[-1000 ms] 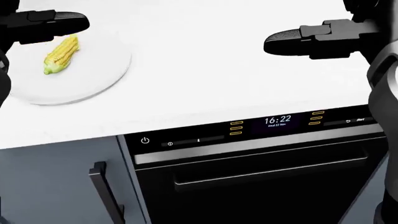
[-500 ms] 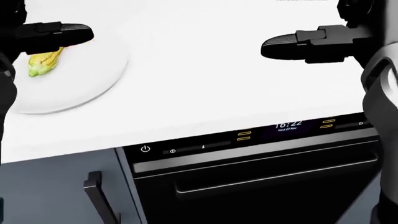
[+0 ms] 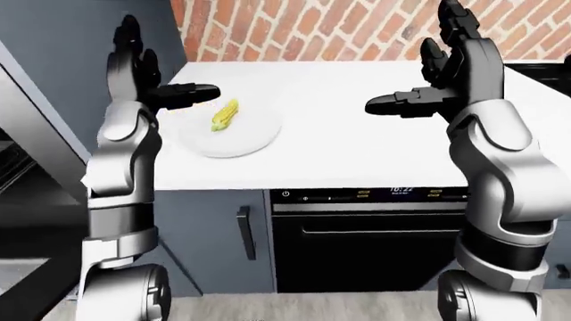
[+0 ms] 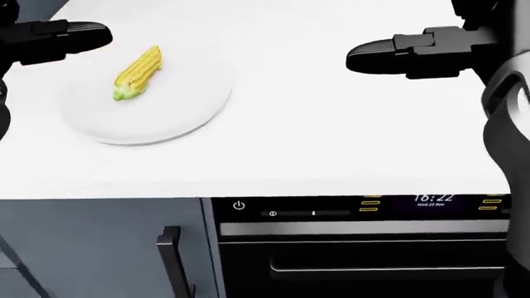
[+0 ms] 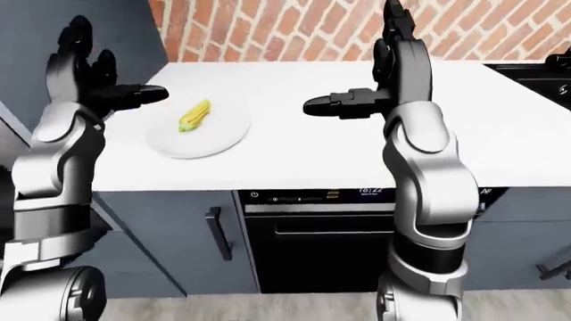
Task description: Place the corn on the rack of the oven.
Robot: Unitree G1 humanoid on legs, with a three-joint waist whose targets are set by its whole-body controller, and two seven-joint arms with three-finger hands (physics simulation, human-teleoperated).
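Observation:
A yellow corn cob (image 4: pixel 137 72) with a green stem end lies on a white plate (image 4: pixel 191 118) on the white counter, at the upper left of the head view. My left hand (image 3: pixel 156 73) is raised beside the plate's left, above the counter, open, its thumb pointing toward the corn without touching it. To the right, my right hand (image 3: pixel 428 77) is also held up and open, holding nothing. Under the counter sits the black oven (image 3: pixel 366 251), its door shut, with the lit control panel (image 4: pixel 373 208) above the door handle (image 4: pixel 389 268).
A grey cabinet with a black vertical handle (image 4: pixel 169 261) stands left of the oven. A brick wall (image 3: pixel 339 27) backs the counter. A black cooktop (image 5: pixel 544 73) shows at the far right. A tall grey panel (image 3: pixel 35 134) borders the left.
The camera has shifted: plate, corn and oven panel now sit further right in the head view, and the corn is fully uncovered. Both hands stay raised and open.

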